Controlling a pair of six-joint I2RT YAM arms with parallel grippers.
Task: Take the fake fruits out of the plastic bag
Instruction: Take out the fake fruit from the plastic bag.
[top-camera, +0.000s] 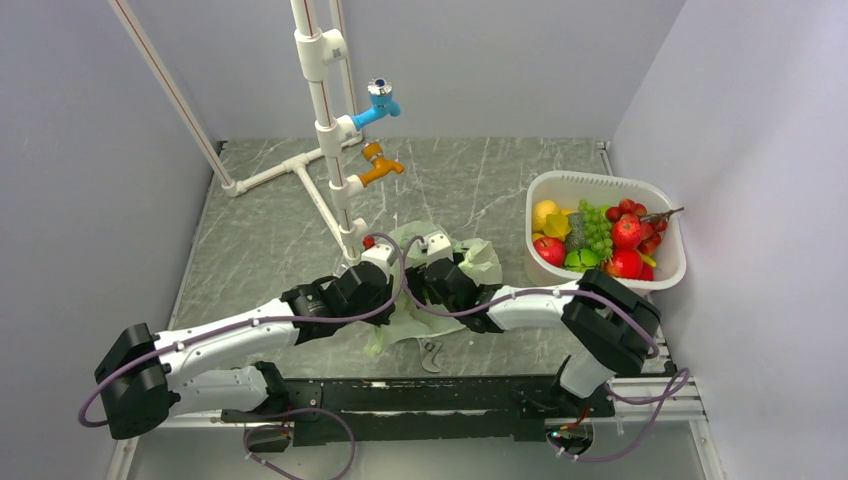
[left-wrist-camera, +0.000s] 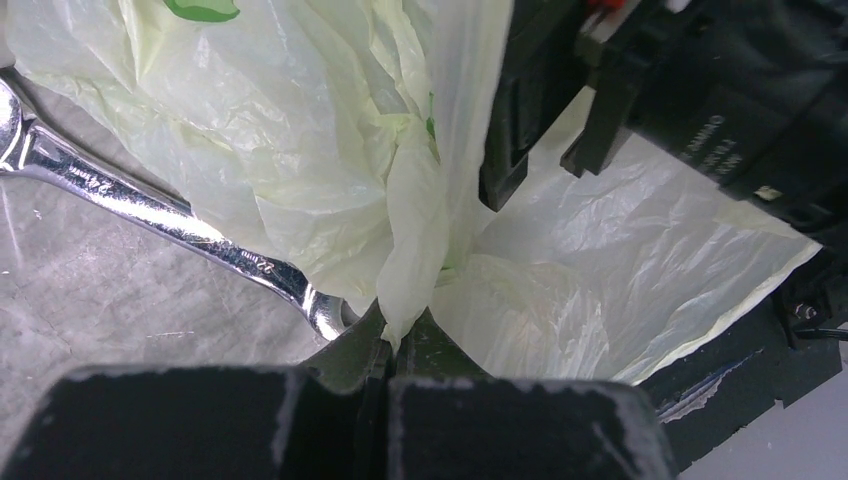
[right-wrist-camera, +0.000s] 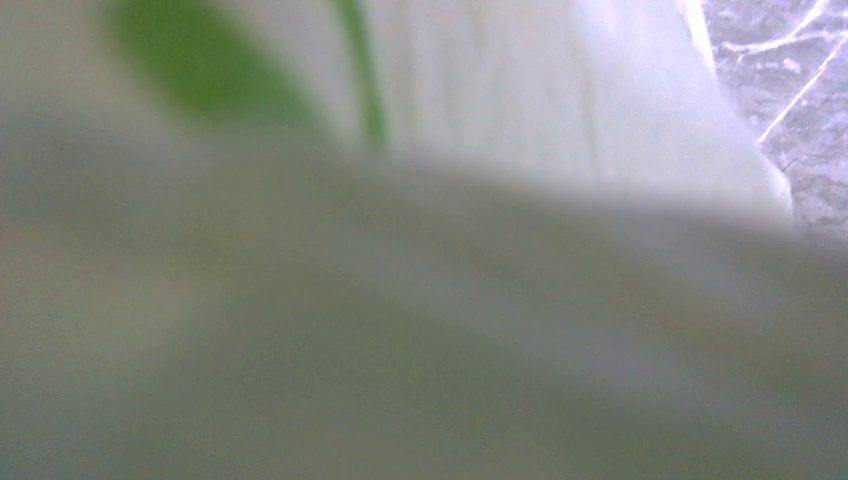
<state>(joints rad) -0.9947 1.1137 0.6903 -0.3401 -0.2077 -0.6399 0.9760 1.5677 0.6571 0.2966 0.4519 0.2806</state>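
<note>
My left arm (top-camera: 232, 335) & right arm (top-camera: 528, 297): white link shells w/ chunky black joint housings, biggest at lower left & lower right of the top view. Thin purple cables (top-camera: 655, 418) run along both and loop at the bottom edge. White wrist blocks (top-camera: 436, 243) near frame centre. Left gripper (left-wrist-camera: 395, 345), bottom of its wrist view: matt black fingers (left-wrist-camera: 220, 430), edges scuffed pale grey. Right wrist housing (left-wrist-camera: 740, 110), upper right there: black, tiny white print.

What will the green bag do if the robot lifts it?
Probably flop and sag: the plastic bag is thin, crinkled film, bunched where the left gripper pinches it. It looks light, so it would likely lift easily. Being see-through thin, it might tear if tugged hard.
</note>
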